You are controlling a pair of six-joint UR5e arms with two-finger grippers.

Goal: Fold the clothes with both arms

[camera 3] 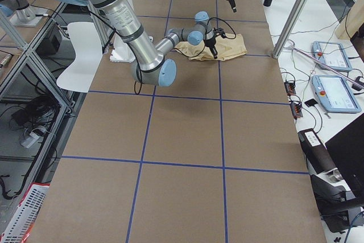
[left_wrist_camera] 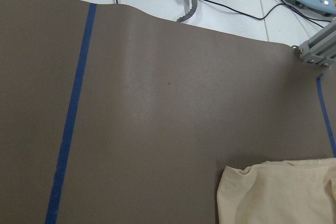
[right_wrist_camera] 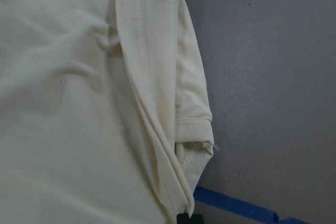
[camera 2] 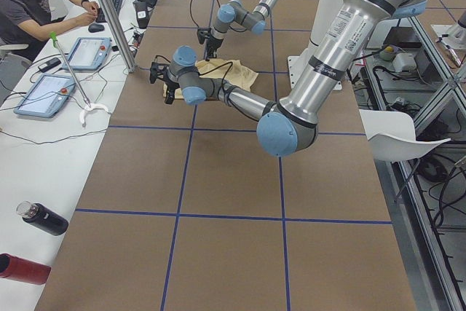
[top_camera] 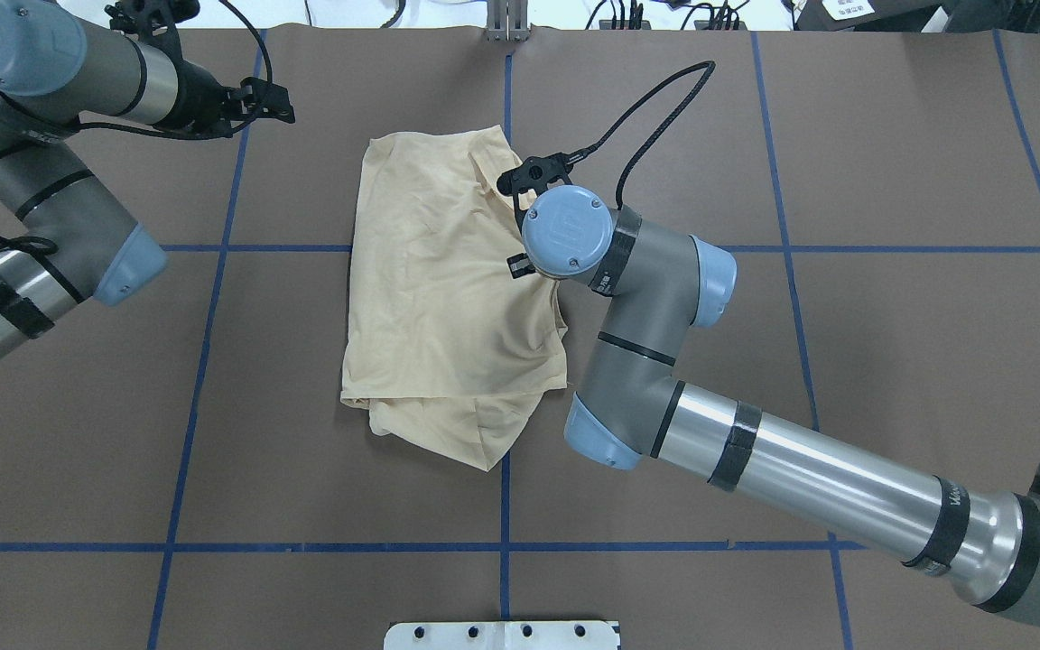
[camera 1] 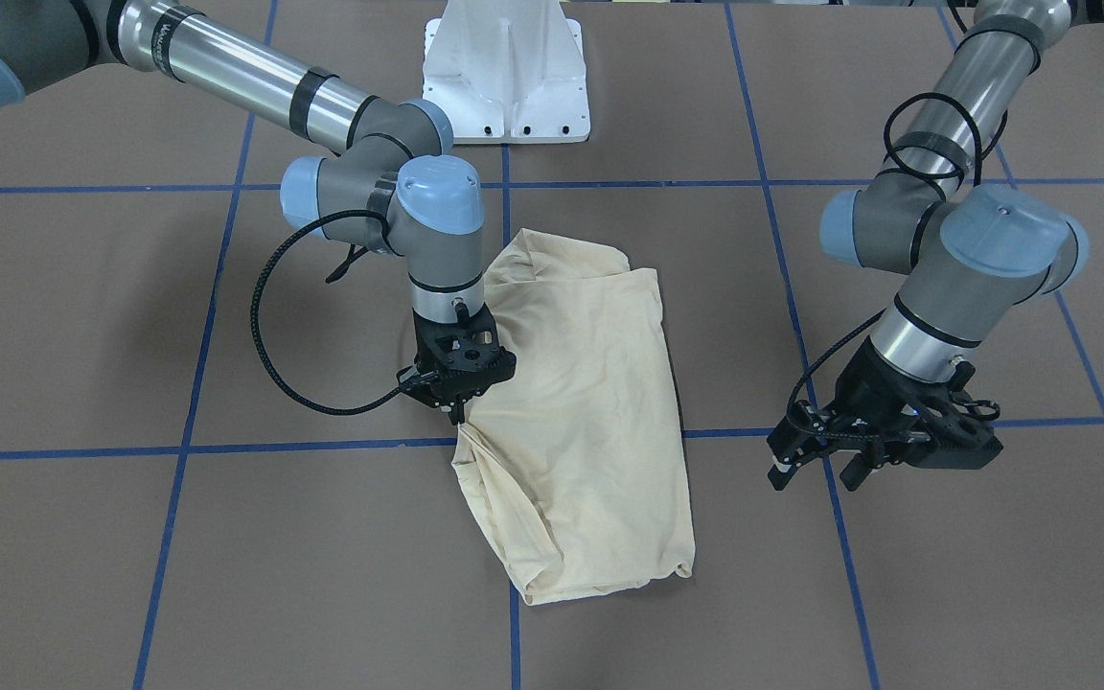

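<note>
The pale cream knit shirt (camera 1: 581, 422), folded to a rough oblong, lies at the middle of the brown, blue-taped tabletop (camera 1: 82, 316). From the front we see the jaws of the silver-and-grey right arm (camera 1: 437, 268) pinching its side edge; overhead, that wrist hides them. The right wrist camera shows stitched hems meeting two black fingertips (right_wrist_camera: 189, 217). The matching left arm (camera 1: 945, 287) holds its jaws open, apart from the shirt. Lettering on the right arm's tube is unreadable.
</note>
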